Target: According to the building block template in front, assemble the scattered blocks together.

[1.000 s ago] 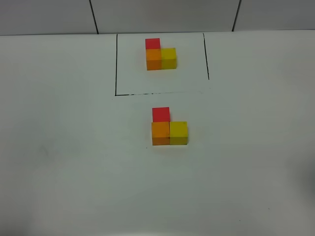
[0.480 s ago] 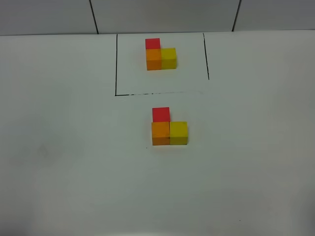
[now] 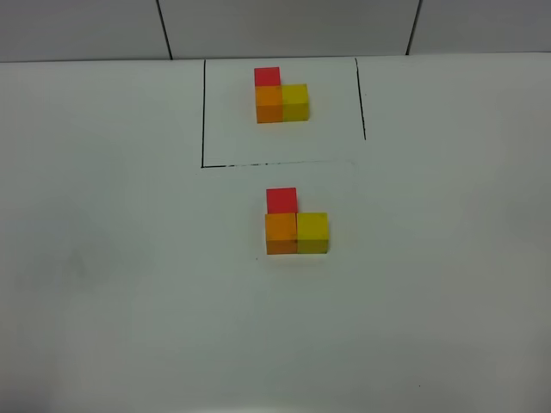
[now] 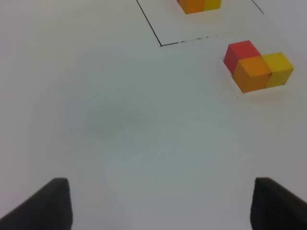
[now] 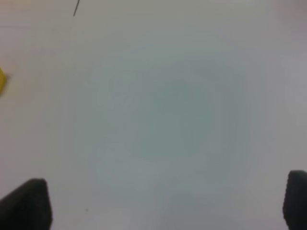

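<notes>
Both grippers' jaws are standing apart, empty, while the red (image 3: 281, 200), orange (image 3: 281, 231) and yellow (image 3: 312, 230) cubes are sitting joined like the template (image 3: 280, 96); probably light, rigid, best pinched across flat sides.

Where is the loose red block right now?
In the exterior high view the red block sits near the table's middle, touching the far side of the orange block, just outside the outlined square holding the template.

Looking down on a plain white worktop (image 3: 120, 258) under soft, even light. Showing a thin black outlined rectangle (image 3: 203, 112) toward 12 o'clock. Backing onto pale wall panels (image 3: 284, 26), split by dark seams (image 3: 164, 27).
</notes>
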You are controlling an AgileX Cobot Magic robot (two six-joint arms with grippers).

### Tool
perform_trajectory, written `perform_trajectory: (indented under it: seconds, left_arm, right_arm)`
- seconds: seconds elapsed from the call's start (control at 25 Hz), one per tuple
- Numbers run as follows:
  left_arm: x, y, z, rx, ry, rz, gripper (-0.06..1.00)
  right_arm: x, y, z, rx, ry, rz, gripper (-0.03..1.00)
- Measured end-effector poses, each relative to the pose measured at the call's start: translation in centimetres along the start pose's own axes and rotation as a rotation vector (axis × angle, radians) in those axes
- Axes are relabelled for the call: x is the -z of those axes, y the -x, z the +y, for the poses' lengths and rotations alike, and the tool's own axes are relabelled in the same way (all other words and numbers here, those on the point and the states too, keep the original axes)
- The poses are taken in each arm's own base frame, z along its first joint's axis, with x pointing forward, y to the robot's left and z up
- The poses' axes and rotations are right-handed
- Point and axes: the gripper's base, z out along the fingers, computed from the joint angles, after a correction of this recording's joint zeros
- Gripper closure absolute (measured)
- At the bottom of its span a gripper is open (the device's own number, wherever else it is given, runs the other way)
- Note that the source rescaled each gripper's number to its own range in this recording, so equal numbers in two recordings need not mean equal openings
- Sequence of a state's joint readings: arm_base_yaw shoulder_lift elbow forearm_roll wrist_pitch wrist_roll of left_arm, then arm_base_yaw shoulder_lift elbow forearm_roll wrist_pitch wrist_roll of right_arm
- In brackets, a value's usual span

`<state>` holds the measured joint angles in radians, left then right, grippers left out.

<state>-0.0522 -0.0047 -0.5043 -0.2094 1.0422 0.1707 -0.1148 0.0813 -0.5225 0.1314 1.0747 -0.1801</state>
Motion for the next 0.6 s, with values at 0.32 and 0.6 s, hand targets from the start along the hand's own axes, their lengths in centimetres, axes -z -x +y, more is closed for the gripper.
perform_trajectory:
  seconds: [0.32,0.6]
  left_arm:
    - [0.00,0.00,0.00,0.000,0.000,0.000,0.14]
    - [0.00,0.00,0.00,0.000,0.000,0.000,0.14]
  right_arm:
    - [-0.14,-0.60,0.04,-0.040,0.000,-0.014,0.02]
    - [-0.10,-0.68,-0.47,-0.088,-0.019,-0.010,0.05]
